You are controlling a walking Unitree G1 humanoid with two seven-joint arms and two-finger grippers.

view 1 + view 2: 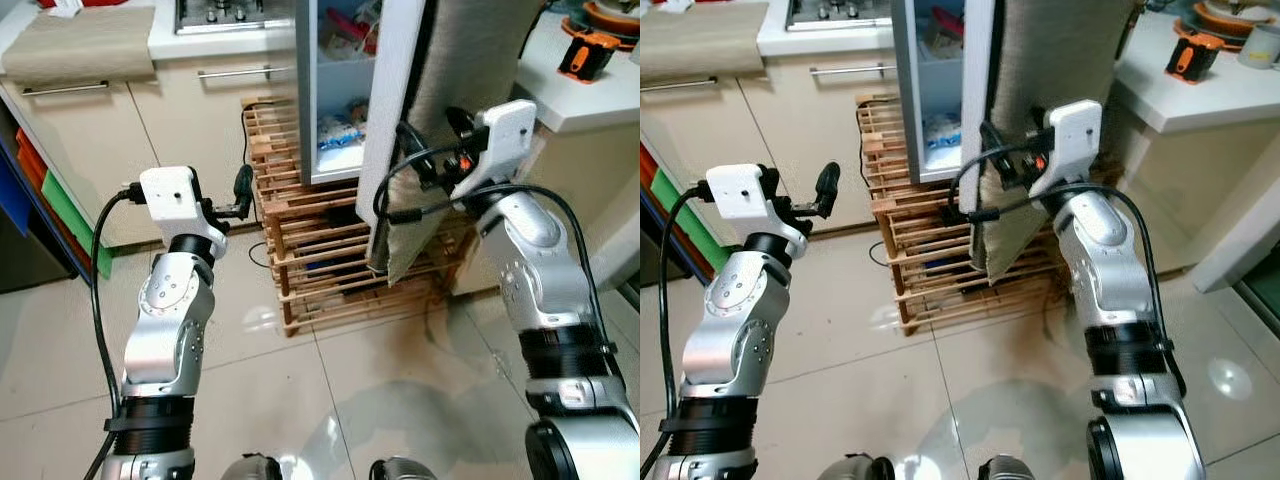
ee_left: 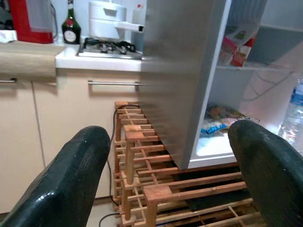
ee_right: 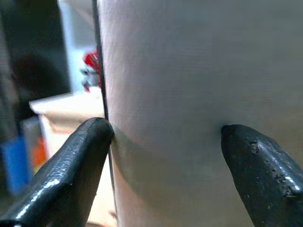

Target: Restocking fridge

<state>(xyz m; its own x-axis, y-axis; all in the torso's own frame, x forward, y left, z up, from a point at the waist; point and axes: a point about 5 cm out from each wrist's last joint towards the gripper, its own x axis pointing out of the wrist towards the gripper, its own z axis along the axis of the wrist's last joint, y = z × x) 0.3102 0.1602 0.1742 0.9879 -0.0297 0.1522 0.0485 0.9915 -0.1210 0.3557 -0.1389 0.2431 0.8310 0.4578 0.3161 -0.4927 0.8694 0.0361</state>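
fridge (image 1: 335, 90) stands open on wooden slat rack (image 1: 320, 250) | fridge door (image 1: 395, 120) swung out, beige cloth (image 1: 455, 90) hangs over it | right gripper (image 1: 425, 150) at the door edge | left gripper (image 1: 240, 195) raised before the rack, touching nothing | orange tool (image 1: 588, 52) on white counter (image 1: 560, 100)

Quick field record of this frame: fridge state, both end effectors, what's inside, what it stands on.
fridge door: open, swung toward the robot
right end effector: open, fingers spread against the door's outer face near its edge
left end effector: open, holding nothing, raised and aimed at the open fridge
fridge contents: packaged food on the lower shelf, packets on the shelf above, clear bottle at the side
support: wooden slatted rack under the fridge
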